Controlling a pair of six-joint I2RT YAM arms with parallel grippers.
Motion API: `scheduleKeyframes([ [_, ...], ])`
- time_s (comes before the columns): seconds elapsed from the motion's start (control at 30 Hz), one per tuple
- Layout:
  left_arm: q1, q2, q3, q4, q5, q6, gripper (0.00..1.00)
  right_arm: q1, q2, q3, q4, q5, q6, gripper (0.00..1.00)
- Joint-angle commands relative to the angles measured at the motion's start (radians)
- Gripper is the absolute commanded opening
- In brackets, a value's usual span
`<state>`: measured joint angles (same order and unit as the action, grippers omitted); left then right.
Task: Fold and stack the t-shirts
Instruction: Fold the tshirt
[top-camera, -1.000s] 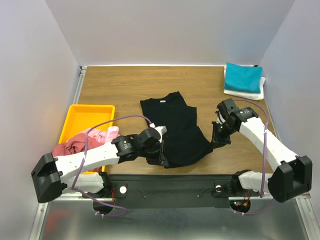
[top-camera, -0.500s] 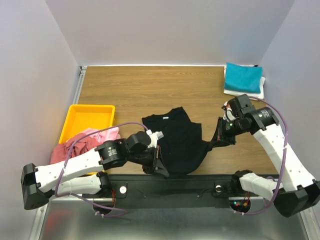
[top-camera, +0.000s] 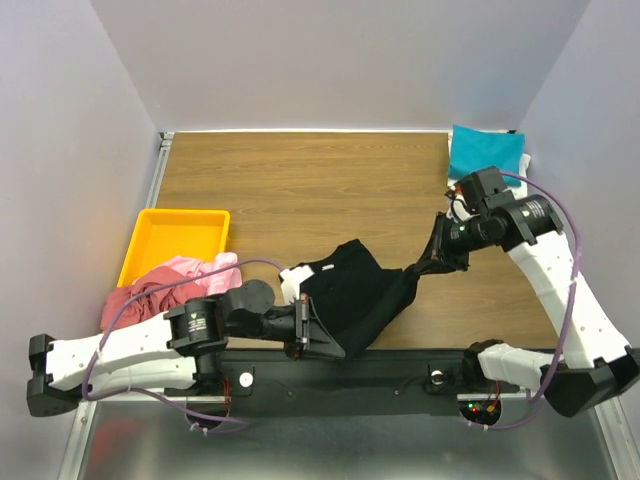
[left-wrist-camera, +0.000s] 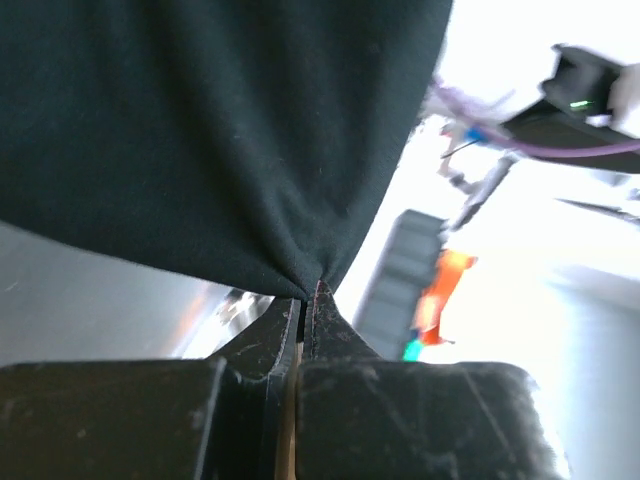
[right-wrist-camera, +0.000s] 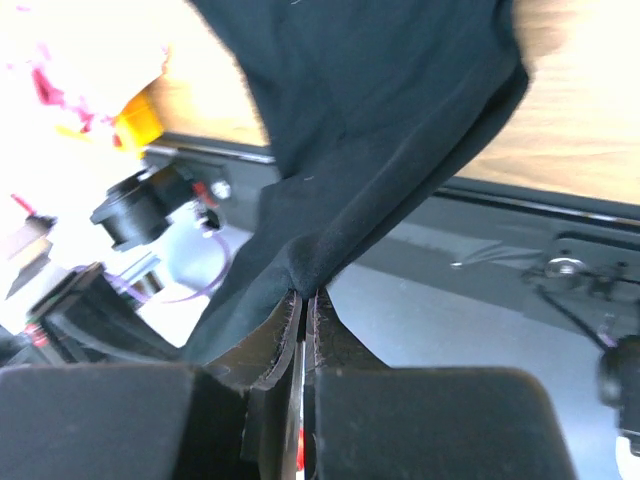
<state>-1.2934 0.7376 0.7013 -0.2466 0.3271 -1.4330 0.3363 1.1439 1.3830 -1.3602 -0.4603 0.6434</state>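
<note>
The large black t-shirt (top-camera: 352, 295) hangs stretched between both grippers above the table's near edge. My left gripper (top-camera: 318, 338) is shut on its lower left corner, the cloth (left-wrist-camera: 220, 140) fanning out from the fingertips. My right gripper (top-camera: 432, 255) is shut on the shirt's right corner, lifted over the table, the fabric (right-wrist-camera: 380, 110) draping away from it. A folded teal t-shirt (top-camera: 485, 152) lies on a white t-shirt (top-camera: 522, 165) at the back right corner. Pink (top-camera: 200, 268) and dusty red (top-camera: 140, 298) t-shirts are heaped at the near end of the yellow tray.
The yellow tray (top-camera: 175, 235) sits at the table's left side. The black mounting rail (top-camera: 360, 375) runs along the near edge, with both arm bases on it. Grey walls close in the left, back and right.
Both grippers lifted the black t-shirt. The left gripper drew toward the near edge and up, the right one rose and moved farther right.
</note>
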Motion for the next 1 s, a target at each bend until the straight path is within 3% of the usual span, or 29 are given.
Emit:
scheduleKeyframes([
  [0.0, 0.02, -0.092, -0.109, 0.177, -0.046, -0.125, 0.0, 0.009, 0.046, 0.027, 0.024, 0.098, -0.048, 0.0],
  [0.5, 0.204, -0.175, -0.324, 0.308, 0.016, -0.119, 0.0, 0.009, 0.195, -0.013, 0.289, 0.137, -0.08, 0.0],
  [0.97, 0.336, -0.28, -0.43, 0.313, 0.012, -0.125, 0.0, 0.009, 0.404, 0.125, 0.389, 0.16, -0.154, 0.0],
])
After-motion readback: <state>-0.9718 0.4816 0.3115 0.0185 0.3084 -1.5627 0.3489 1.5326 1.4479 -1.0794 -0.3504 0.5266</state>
